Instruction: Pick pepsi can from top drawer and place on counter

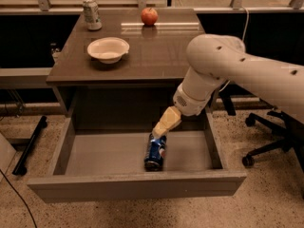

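Observation:
The pepsi can [155, 154] lies on its side in the open top drawer [104, 155], right of the drawer's middle, one silver end facing the front. My gripper [159, 131] hangs from the white arm coming in from the right. Its yellowish fingers [166, 121] point down-left and reach the can's far end. The counter [152, 51] above the drawer is a glossy brown-grey tabletop.
On the counter stand a white bowl [108, 49], a silver-green can [91, 14] at the back left and a red apple [149, 16] at the back. An office chair base [268, 141] is on the floor at the right. A black bar [29, 145] lies at the left.

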Robot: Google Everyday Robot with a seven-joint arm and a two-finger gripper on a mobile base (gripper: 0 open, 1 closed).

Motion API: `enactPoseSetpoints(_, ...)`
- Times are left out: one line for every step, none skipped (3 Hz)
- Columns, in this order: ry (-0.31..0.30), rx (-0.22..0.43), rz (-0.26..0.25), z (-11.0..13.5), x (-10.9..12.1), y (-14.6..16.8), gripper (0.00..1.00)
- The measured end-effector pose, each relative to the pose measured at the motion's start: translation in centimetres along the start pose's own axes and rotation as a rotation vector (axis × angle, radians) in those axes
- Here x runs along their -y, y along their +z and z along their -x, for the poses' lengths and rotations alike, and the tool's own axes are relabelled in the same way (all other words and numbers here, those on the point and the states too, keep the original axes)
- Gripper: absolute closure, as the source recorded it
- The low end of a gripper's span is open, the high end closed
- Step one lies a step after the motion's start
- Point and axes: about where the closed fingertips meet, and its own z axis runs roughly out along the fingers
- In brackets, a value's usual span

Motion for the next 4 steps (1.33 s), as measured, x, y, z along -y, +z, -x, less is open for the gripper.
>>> enactPoseSetpoints(0.093,-0.043,-0.004,0.6,0.3,3.0,0.00)
enactPoseSetpoints(0.185,-0.079,-0.010,0.9,0.7,5.4,0.00)
enactPoseSetpoints(0.261,-0.094,-0.024,1.0,0.8,6.6,0.00)
enactPoseSetpoints(0.339,-0.111,-0.023,0.7,0.6,7.8,0.00)
